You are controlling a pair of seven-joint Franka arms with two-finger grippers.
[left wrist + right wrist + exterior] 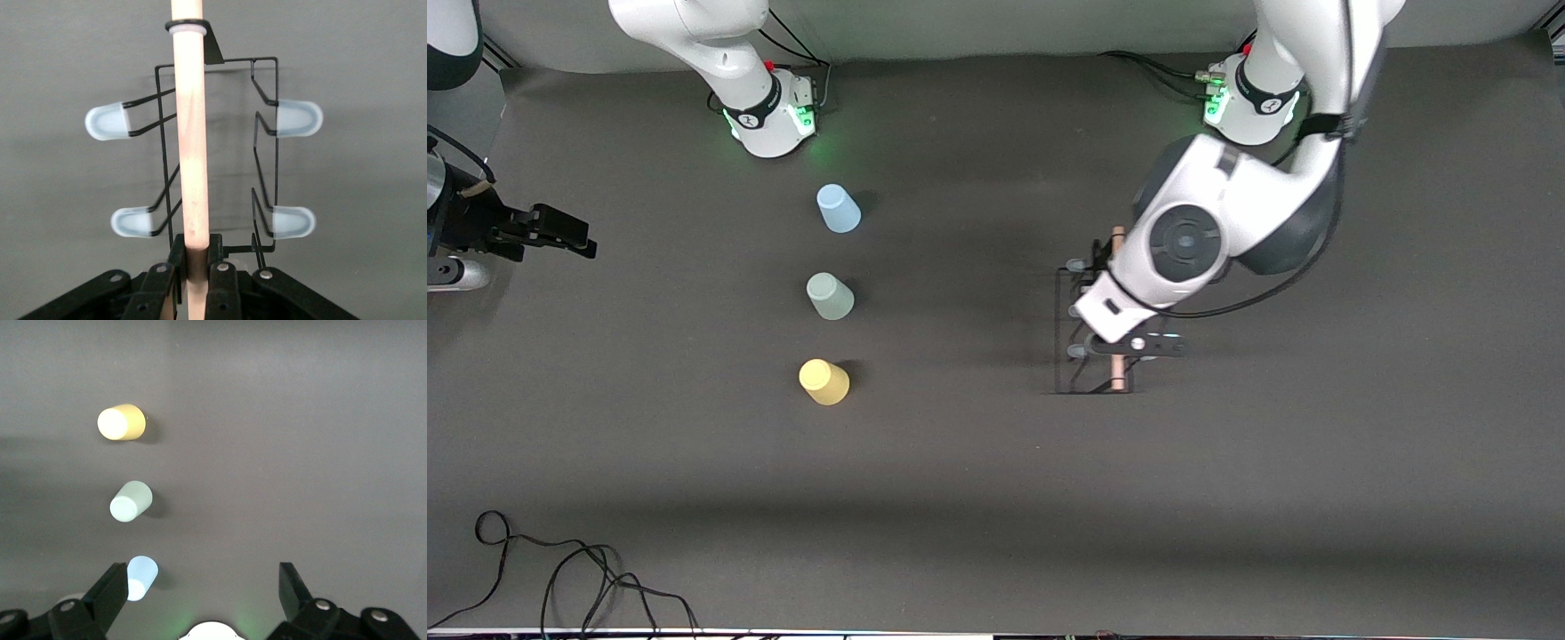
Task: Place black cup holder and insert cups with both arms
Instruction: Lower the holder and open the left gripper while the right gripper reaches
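You see the left gripper (193, 277) clamped on the wooden handle (190, 133) of the black cup holder (1089, 333) at the left arm's end of the table, while the right gripper (203, 593) waits wide open, high above three upside-down cups — blue (838, 209), green (830, 296), yellow (823, 381) — in a row.

White, rounded jointed links on both arms, broken by dark grey bands at the joints and a round dark grey disc cap on the left arm (1209, 240); same white shells on the right arm (711, 53). Round white bases ringed in black, lit green, with a red dot on top and black cables trailing off. Matte black tool bodies, left tool (197, 277) and right tool (203, 593), built of angular links fastened by small silver screws, ending in flat dark fingers
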